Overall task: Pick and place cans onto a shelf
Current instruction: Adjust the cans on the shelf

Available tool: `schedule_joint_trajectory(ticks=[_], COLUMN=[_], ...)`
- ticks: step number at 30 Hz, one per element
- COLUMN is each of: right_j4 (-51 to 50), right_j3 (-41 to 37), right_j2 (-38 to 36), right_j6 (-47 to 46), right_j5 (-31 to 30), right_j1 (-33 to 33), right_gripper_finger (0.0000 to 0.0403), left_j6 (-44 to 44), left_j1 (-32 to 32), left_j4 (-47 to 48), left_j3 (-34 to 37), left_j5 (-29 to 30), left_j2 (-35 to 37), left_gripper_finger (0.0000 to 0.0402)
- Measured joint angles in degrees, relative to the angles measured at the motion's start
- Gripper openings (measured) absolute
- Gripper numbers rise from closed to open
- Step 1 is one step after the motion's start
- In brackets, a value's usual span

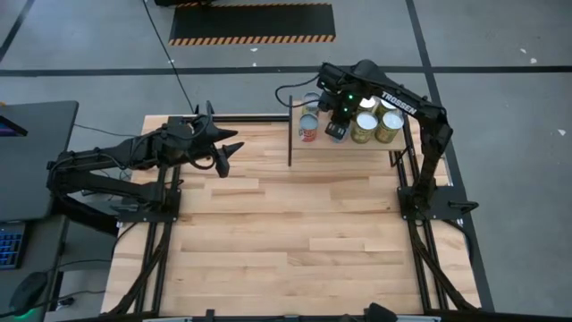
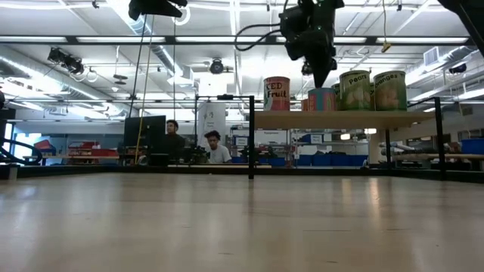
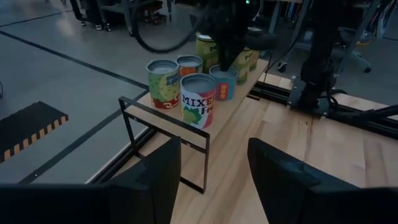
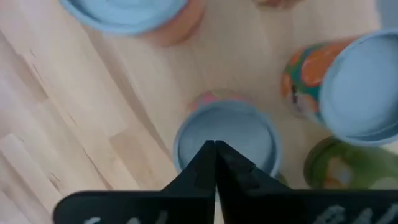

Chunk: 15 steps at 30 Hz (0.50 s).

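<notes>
wood shelf (image 1: 357, 148) holds cans (image 1: 388, 125); right gripper (image 4: 215, 149) pinched tight above blue can (image 4: 227, 140); left gripper (image 3: 214, 165) half open, near table's back-left edge.

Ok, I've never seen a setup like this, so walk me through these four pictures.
This is a robot with two dark arms at a wooden table, each ending in a two-finger pincer. One picture looks straight down, one looks level across the tabletop, and two come from cameras on the wrists. The cans stand together on a small raised shelf at one edge of the table. The right pincer hangs over the shelf, fingers shut, pointing down just above one can and holding nothing. The left pincer waits open beside the shelf, also empty.
</notes>
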State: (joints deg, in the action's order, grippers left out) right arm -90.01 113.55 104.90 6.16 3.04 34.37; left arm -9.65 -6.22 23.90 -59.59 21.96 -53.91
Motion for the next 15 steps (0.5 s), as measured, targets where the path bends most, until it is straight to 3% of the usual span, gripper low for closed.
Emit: schedule_joint_trajectory(ticks=[15], right_j4=[2.4], right_j3=[-5.4], right_j2=[-0.3], right_j6=[-1.6], right_j5=[-0.5], right_j1=[0.2], right_gripper_finger=[0.0008], left_j6=[1.3], left_j1=[0.0], left_j4=[0.0], left_j3=[0.0], left_j5=[0.0], left_j2=[0.0], left_gripper_finger=[0.0192])
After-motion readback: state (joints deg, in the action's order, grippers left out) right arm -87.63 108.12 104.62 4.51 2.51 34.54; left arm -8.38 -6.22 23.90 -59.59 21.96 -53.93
